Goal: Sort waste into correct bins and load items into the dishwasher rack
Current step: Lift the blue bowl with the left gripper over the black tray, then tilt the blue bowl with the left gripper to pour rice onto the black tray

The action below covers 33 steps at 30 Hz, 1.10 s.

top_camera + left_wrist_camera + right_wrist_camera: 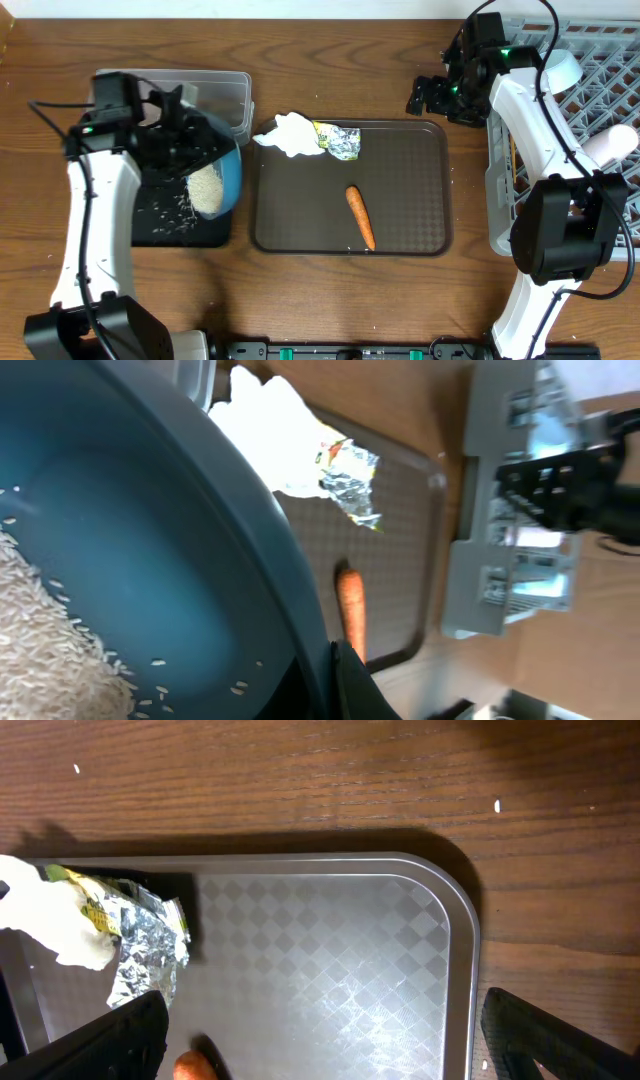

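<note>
My left gripper [185,135] is shut on the rim of the large blue bowl [225,170] and holds it tilted over the black bin [165,232]. White rice [206,188] lies heaped at the bowl's lower edge, and loose grains lie in the bin. The left wrist view shows the bowl [150,530], the rice [50,650] and my gripper finger [340,665] on the rim. The tissue [285,133], foil wrapper [340,140] and carrot [360,215] lie on the brown tray [410,190]. My right gripper [430,95] is open and empty above the tray's far right corner [330,1050].
The clear tub [232,92] stands behind the black bin. The grey dishwasher rack [590,45] is at the right with white cups [562,68] in it. The right wrist view shows the foil [140,940], tissue [50,920] and carrot tip [192,1068].
</note>
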### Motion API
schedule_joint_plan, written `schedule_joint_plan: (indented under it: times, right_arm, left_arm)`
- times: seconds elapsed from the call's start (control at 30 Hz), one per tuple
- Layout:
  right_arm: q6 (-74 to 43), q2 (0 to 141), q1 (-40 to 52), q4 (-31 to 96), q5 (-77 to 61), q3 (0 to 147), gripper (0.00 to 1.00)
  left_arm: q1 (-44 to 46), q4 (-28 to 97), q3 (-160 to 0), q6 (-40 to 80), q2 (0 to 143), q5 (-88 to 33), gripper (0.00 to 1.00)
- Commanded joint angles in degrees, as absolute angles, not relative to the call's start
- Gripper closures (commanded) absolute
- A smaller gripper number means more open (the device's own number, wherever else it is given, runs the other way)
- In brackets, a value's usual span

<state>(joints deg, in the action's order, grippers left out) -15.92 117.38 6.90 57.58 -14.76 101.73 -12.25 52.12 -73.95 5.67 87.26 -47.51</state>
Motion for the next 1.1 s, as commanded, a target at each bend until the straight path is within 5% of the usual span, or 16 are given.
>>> schedule_joint_plan:
  times: [0.0,0.6,1.07]
  right_arm:
    - [-16.25,116.64,7.55,57.63,-15.00,102.85,0.01]
    - [-16.25,116.64,7.57,57.60,-15.00,102.85,0.01]
    - [-16.25,116.64,7.53,57.60,-15.00,102.85,0.01]
  left_arm:
    - [-15.68,53.54,-74.00,1.58,85.93,-56.25,0.94]
    - [-29.85,57.06,-71.72,-3.40,85.93,-78.54,0.94]
    - [-40.95,60.38,-71.68,-5.85,85.93,-80.44,0.94]
